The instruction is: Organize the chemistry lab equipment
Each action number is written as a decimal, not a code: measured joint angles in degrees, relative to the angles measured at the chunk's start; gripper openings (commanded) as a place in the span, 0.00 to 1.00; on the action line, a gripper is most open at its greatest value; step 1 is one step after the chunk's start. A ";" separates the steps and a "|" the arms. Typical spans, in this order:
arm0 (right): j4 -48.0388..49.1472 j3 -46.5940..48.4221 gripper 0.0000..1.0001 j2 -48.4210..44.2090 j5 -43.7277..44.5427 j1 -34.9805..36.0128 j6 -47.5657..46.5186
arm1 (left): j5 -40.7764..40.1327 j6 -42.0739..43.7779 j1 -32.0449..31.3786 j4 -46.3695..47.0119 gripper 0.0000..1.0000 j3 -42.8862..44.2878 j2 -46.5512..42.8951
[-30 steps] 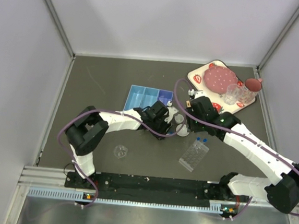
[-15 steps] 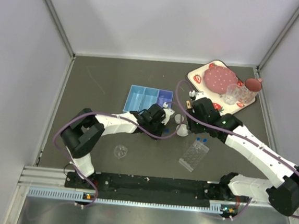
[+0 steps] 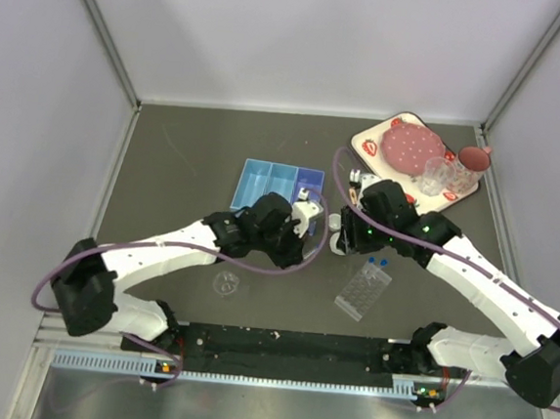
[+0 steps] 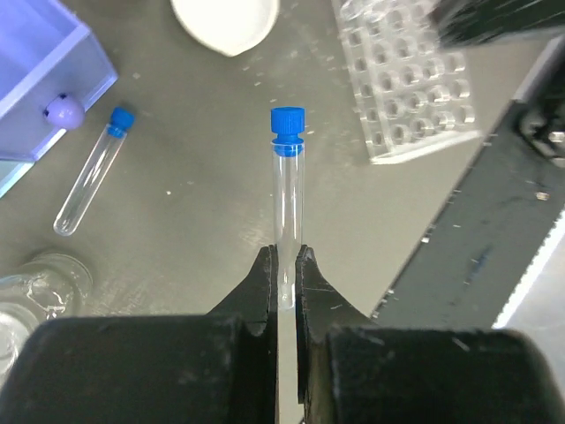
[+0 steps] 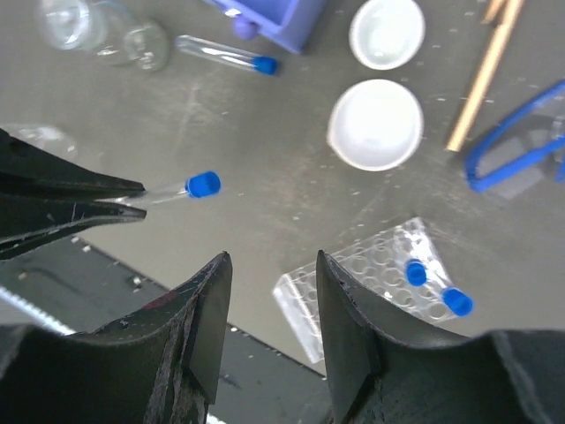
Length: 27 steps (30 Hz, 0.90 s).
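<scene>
Two wrist views show what the overhead hides: left tool pinched shut on a blue-capped tube, right tool part-open and empty.

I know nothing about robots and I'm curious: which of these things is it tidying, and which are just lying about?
Part of the job: held tube, loose tube, well rack, clear round dish, wooden tongs.
Just lying about: strawberry tray, pink plate, glasses.
</scene>
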 measured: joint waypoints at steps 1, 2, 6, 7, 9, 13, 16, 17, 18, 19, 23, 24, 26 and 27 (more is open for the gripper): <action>-0.04 0.33 0.44 0.00 -1.60 0.07 0.11 | 0.81 0.00 -0.11 -0.22 0.00 0.00 -1.51; -0.09 0.61 0.44 0.00 -3.06 0.11 0.22 | 1.68 0.00 -0.24 -0.39 0.00 0.00 -3.28; -0.15 1.92 0.45 0.00 -9.75 0.50 0.83 | 4.72 -0.04 -0.39 -0.76 0.00 -0.02 -9.07; -0.13 2.36 0.45 0.00 -11.23 0.76 0.98 | 5.40 -0.04 -0.39 -0.90 0.00 -0.09 -10.19; 0.00 3.19 0.45 0.00 -13.86 1.51 1.55 | 6.64 -0.04 -0.37 -1.03 0.00 -0.33 -12.00; 1.25 4.68 0.46 0.02 -19.08 3.89 3.39 | 9.01 -0.07 -0.37 -1.05 0.00 -1.11 -14.93; 2.47 5.25 0.46 0.07 -21.31 5.35 4.55 | 10.27 -0.07 -0.37 -1.55 0.00 -1.77 -16.48; 2.67 5.27 0.46 0.11 -21.64 5.73 4.94 | 10.45 -0.09 -0.37 -1.75 0.00 -2.14 -17.05; 2.73 5.27 0.46 0.26 -21.97 6.08 5.31 | 10.67 -0.11 -0.37 -1.92 0.00 -2.56 -17.75; 2.86 5.27 0.46 0.37 -22.27 6.40 5.62 | 10.82 -0.13 -0.37 -2.05 0.00 -3.06 -18.51; 3.34 5.27 0.46 0.48 -23.17 7.52 6.93 | 11.80 -0.20 -0.37 -1.99 0.00 -4.46 -21.73; 3.61 5.27 0.46 0.48 -23.47 7.78 7.15 | 12.17 -0.22 -0.37 -1.77 0.00 -4.57 -22.58; 4.11 5.27 0.45 0.48 -23.87 8.15 7.63 | 13.09 -0.35 -0.37 -1.36 0.00 -4.66 -24.37; 4.33 5.33 0.45 0.48 -23.93 8.24 7.89 | 13.55 -0.46 -0.39 -1.09 0.00 -4.68 -25.35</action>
